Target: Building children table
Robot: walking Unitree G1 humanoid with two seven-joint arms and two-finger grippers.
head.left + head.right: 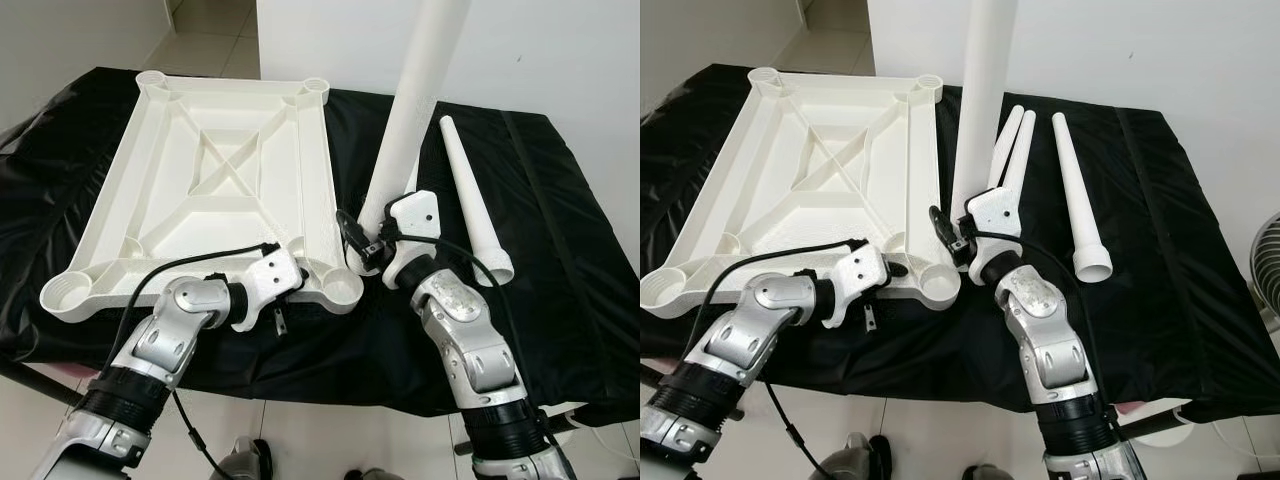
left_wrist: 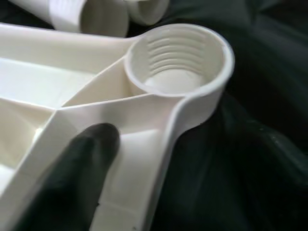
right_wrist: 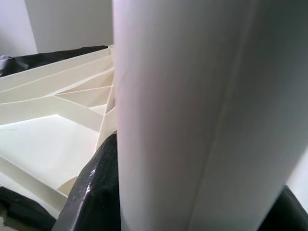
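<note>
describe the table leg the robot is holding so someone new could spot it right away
On the black cloth lies an upturned white tabletop. Beside its near corner socket, the right gripper holds a white leg. It alone stands upright; the other legs lie flat.

No legible text or labels anywhere.

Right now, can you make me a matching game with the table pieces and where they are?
Things:
1. tabletop
2. leg in the right gripper
3. lone leg
4. threaded corner socket

Places:
A. lying alone on the black cloth, at the robot's right
B. held upright
C. lying upside down on the cloth, ribs up
D. right beside the left gripper

Pairs: 1-C, 2-B, 3-A, 4-D
</note>
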